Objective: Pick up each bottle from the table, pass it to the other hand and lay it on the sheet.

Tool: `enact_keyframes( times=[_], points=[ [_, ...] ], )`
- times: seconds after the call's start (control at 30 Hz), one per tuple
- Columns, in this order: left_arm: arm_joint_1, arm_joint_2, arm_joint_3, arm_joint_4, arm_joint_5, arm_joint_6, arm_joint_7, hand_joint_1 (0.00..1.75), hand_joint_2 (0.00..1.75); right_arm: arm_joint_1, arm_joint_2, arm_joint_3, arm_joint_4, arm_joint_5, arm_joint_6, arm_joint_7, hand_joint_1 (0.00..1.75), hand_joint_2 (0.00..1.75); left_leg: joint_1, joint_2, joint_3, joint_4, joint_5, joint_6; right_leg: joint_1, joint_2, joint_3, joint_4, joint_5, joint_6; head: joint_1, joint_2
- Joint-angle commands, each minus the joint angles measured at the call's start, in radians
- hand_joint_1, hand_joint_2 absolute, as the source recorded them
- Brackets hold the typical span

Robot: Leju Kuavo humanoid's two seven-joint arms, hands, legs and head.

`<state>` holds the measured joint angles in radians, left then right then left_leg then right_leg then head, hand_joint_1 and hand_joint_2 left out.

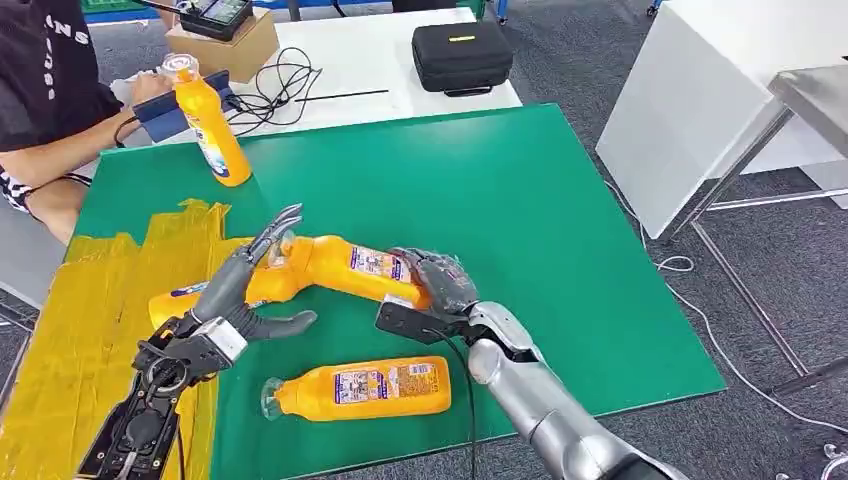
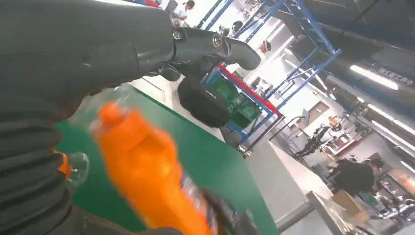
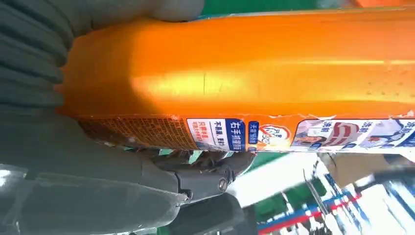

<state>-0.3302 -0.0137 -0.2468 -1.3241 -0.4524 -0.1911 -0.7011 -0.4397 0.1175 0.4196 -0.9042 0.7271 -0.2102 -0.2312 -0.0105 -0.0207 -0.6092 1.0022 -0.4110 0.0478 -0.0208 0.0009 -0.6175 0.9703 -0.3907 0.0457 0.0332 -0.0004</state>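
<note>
Closest, one orange bottle [image 1: 365, 388] lies on the green tabletop [image 1: 560, 230]; right hand [image 1: 432, 283] grips another bottle [image 1: 340, 268], left hand [image 1: 245, 290] spread open by its neck.

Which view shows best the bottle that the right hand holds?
The head view: the held bottle shows whole, base in the right hand. The right wrist view shows only its side and label; the left wrist view blurs it.

I can't see the held bottle [image 2: 147, 171] sharply in my left wrist view; beside it, my right hand [image 1: 435, 285] hides its base.
</note>
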Motion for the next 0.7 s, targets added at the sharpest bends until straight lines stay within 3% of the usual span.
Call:
enact_keyframes(
  times=[0.03, 0.1, 0.17, 0.27, 0.33, 0.43, 0.53, 0.6, 0.7],
  points=[
    [-0.016, -0.007, -0.012, 0.028, 0.005, -0.001, 0.003, 0.00, 1.75, 0.021, -0.003, -0.065, -0.087, -0.013, 0.015, -0.008, 1.75, 1.75, 0.001, 0.000, 0.002, 0.001, -0.001, -0.002, 0.001, -0.001, 0.003, 0.000, -0.001, -0.002, 0.000, 0.000],
    [-0.016, -0.007, -0.012, 0.028, 0.005, -0.001, 0.003, 0.00, 1.75, 0.021, -0.003, -0.065, -0.087, -0.013, 0.015, -0.008, 1.75, 1.75, 0.002, 0.001, 0.003, 0.001, -0.002, -0.003, 0.002, 0.000, 0.003, 0.000, -0.002, -0.002, 0.000, 0.000],
    [-0.021, -0.010, -0.013, 0.041, 0.070, -0.055, 0.003, 0.00, 1.75, 0.043, 0.006, -0.094, -0.121, -0.168, 0.105, -0.105, 1.75, 1.75, 0.002, 0.001, 0.003, 0.001, -0.003, -0.003, 0.002, -0.001, 0.004, 0.000, -0.002, -0.002, 0.000, 0.000],
    [-0.019, -0.010, -0.042, 0.063, 0.115, -0.076, 0.003, 0.00, 1.75, 0.075, -0.002, -0.083, -0.189, -0.224, 0.104, -0.148, 1.75, 1.75, 0.005, 0.003, 0.008, 0.004, -0.008, -0.007, 0.006, -0.001, 0.010, 0.002, -0.007, -0.006, 0.000, 0.000],
    [-0.015, -0.020, -0.065, 0.073, 0.174, -0.094, 0.003, 0.00, 1.75, 0.101, -0.011, -0.067, -0.245, -0.270, 0.115, -0.162, 1.75, 1.75, 0.001, 0.000, 0.002, 0.000, -0.001, -0.002, 0.001, -0.002, 0.002, 0.000, -0.002, -0.001, 0.000, 0.000],
    [-0.020, -0.055, -0.015, 0.110, 0.274, -0.181, 0.010, 0.00, 1.75, 0.127, 0.005, -0.093, -0.297, -0.333, 0.041, -0.201, 1.75, 1.75, 0.001, 0.000, 0.002, 0.000, -0.002, -0.002, 0.001, -0.001, 0.003, 0.000, -0.002, -0.001, 0.001, 0.000],
    [-0.053, -0.096, 0.056, 0.154, 0.432, -0.297, 0.160, 0.00, 1.75, 0.123, 0.031, -0.112, -0.276, -0.393, -0.088, -0.288, 1.75, 1.75, 0.002, 0.000, 0.003, 0.001, -0.003, -0.003, 0.002, -0.001, 0.004, 0.000, -0.003, -0.002, 0.000, 0.000],
    [-0.086, -0.123, 0.091, 0.223, 0.523, -0.305, 0.262, 0.00, 1.75, 0.125, 0.044, -0.102, -0.266, -0.404, -0.138, -0.311, 1.75, 1.75, 0.002, -0.001, 0.002, 0.002, -0.002, -0.003, 0.002, -0.002, 0.003, 0.000, -0.002, -0.002, 0.000, 0.000],
    [-0.122, -0.150, 0.125, 0.300, 0.618, -0.288, 0.314, 0.00, 1.75, 0.134, 0.056, -0.078, -0.271, -0.393, -0.185, -0.306, 1.75, 1.75, 0.002, 0.000, 0.001, 0.001, -0.002, -0.003, 0.002, -0.002, 0.002, 0.000, -0.002, -0.002, 0.000, 0.000]
  ],
)
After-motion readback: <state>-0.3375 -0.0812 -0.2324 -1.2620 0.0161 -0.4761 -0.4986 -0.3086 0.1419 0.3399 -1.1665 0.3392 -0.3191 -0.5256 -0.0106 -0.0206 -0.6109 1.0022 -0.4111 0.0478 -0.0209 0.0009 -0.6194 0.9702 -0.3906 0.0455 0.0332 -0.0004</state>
